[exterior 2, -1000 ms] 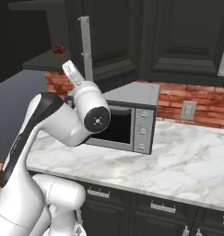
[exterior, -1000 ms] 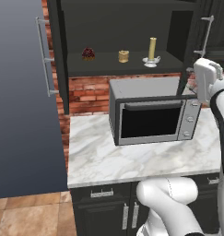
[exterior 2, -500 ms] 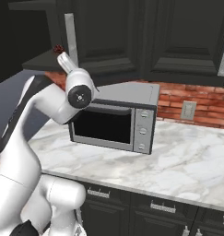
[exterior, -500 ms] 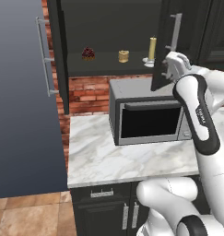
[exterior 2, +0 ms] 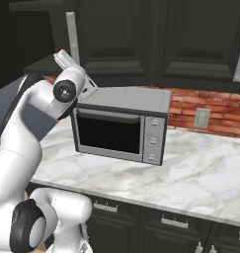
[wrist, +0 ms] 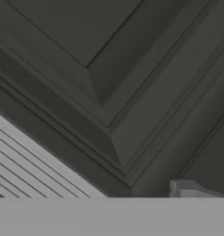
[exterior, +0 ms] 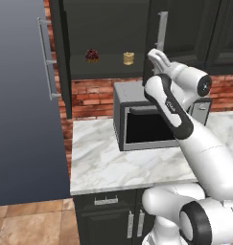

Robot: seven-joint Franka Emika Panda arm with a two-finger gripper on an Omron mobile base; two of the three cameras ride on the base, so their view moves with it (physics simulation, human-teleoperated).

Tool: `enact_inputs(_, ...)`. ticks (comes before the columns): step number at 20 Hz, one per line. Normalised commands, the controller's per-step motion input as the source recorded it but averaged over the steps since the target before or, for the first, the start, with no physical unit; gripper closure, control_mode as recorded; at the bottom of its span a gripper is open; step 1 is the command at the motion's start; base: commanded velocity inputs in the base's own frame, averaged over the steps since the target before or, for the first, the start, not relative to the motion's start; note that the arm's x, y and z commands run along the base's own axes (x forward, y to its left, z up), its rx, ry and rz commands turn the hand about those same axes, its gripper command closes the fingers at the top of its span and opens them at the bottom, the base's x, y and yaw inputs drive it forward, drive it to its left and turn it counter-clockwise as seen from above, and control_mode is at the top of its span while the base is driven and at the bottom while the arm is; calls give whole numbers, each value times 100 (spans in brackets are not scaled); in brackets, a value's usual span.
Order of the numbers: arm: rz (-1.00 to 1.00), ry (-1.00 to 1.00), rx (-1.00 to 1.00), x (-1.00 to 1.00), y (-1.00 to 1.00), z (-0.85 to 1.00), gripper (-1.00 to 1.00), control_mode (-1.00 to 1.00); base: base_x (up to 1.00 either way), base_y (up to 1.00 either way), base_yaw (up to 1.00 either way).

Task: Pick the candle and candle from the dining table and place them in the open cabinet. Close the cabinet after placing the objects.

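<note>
A: Where did the candles stand?

B: The squat golden candle (exterior: pixel 129 58) sat on the dark inner shelf (exterior: pixel 108 72) of the cabinet (exterior: pixel 103 28), right of a small dark-red lump (exterior: pixel 92 55). I could not find the tall slim one; the arm and the door covered that end of the shelf.

A: And the pincer?

B: The pincer (exterior: pixel 156 53) was up at the right cabinet door (exterior: pixel 158 36), close by its silver bar handle (exterior: pixel 162 29). Its fingers stood wide apart with nothing between them. The hand view looked straight onto black door panelling (wrist: pixel 109 83).

A: What was below?

B: A grey microwave (exterior 2: pixel 122 124) stood on the marble bench (exterior 2: pixel 190 173), against the brick wall (exterior 2: pixel 210 111). The left door (exterior: pixel 22 105) was swung wide open.
</note>
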Motion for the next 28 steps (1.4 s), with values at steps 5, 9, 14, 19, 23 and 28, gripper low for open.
enact_inputs(5, -11, 0, -4, 70, -6, 0, -100, -100, 0, 0, 0)
enact_inputs(9, -11, 0, -2, 65, -17, 0, -100, -100, 0, 0, 0)
enact_inputs(14, -11, 0, -2, 63, -18, 0, -100, -100, 0, 0, 0)
enact_inputs(19, -11, 2, 0, 33, -16, 0, -100, -100, 0, 0, 0)
enact_inputs(23, -8, 0, 0, -10, -4, 0, -100, -100, 0, 0, 0)
enact_inputs(28, -2, 0, 0, -77, 0, 0, -100, -100, 0, 0, 0)
